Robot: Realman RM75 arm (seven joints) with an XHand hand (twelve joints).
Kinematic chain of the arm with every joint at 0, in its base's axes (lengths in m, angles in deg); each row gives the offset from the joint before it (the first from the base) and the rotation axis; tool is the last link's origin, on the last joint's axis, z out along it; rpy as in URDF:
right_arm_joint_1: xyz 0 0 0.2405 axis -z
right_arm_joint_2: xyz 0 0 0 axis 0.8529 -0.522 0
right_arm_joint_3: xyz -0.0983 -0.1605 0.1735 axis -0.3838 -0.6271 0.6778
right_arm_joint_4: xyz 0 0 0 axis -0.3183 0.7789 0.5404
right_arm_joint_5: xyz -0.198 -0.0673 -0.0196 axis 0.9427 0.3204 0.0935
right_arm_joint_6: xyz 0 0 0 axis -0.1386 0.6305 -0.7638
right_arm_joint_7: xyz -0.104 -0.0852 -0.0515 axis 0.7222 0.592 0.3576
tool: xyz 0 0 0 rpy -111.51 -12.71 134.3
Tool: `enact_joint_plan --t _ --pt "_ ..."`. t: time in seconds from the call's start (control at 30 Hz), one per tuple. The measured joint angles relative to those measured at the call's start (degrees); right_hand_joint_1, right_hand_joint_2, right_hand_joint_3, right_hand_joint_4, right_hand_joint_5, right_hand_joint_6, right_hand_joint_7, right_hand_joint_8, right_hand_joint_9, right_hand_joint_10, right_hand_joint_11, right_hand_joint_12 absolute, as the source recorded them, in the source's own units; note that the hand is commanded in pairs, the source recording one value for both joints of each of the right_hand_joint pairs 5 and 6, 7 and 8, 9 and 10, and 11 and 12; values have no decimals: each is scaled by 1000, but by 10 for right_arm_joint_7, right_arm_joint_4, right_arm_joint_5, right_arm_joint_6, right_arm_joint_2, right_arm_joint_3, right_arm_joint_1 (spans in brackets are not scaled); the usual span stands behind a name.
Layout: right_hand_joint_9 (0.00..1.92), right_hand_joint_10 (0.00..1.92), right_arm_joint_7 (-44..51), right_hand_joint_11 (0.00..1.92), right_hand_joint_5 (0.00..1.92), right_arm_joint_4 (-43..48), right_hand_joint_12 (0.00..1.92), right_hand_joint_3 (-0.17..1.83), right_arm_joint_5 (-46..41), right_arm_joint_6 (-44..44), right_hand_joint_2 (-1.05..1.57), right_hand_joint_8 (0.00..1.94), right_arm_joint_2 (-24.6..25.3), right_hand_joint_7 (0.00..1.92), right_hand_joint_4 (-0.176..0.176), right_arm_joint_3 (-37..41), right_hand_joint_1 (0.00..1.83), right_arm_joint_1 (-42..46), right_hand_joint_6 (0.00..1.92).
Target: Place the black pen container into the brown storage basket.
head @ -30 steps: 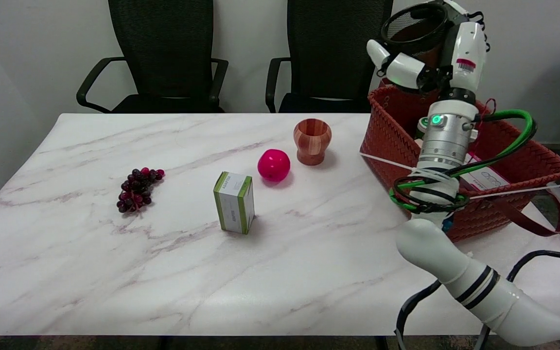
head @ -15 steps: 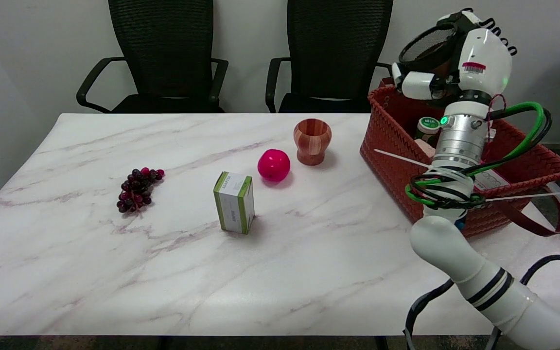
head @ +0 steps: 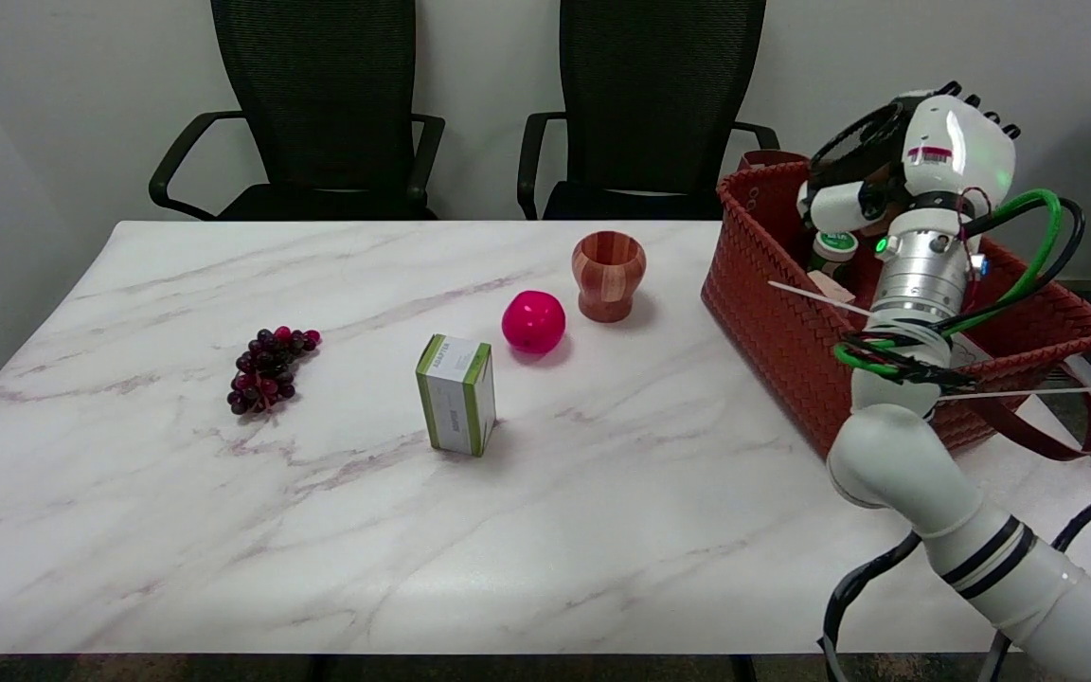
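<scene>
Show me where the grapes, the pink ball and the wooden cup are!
grapes point(head: 270, 369): head view, middle of the bunch.
pink ball point(head: 533, 322): head view, its front.
wooden cup point(head: 609, 280): head view, its side.

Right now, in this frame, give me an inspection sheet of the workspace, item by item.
Surface: white marble-look table.
Job's things: black pen container, tilted over the brown storage basket, not released.
Clutter: grapes, green-white box, pink ball, wooden cup; green-capped bottle in the basket.
Hands: right hand holds the container.
Cables: green and black cables looped around the forearm.
Surroundings: two black chairs, wall.
</scene>
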Motion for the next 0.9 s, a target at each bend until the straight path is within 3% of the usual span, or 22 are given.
enact_joint_plan --t 0.3,0.4,0.5,0.63,0.9 --pt "1226 1226 69 824 744 -2 824 1210 -76 -20 173 1235 -19 1235 0 28 1227 10 744" --pt "1165 1165 86 805 429 -3 805 1153 -95 -27 153 1172 -23 1172 0 41 1218 13 429" --pt "1124 1124 104 783 297 -5 783 1109 -117 -36 146 1112 -26 1112 0 54 1228 15 297" --pt "893 893 125 650 91 -9 650 1001 -147 -47 130 911 -30 911 0 70 1256 18 91" --pt "610 610 163 503 50 -15 503 968 -201 -70 16 688 -34 688 0 98 1264 20 50"
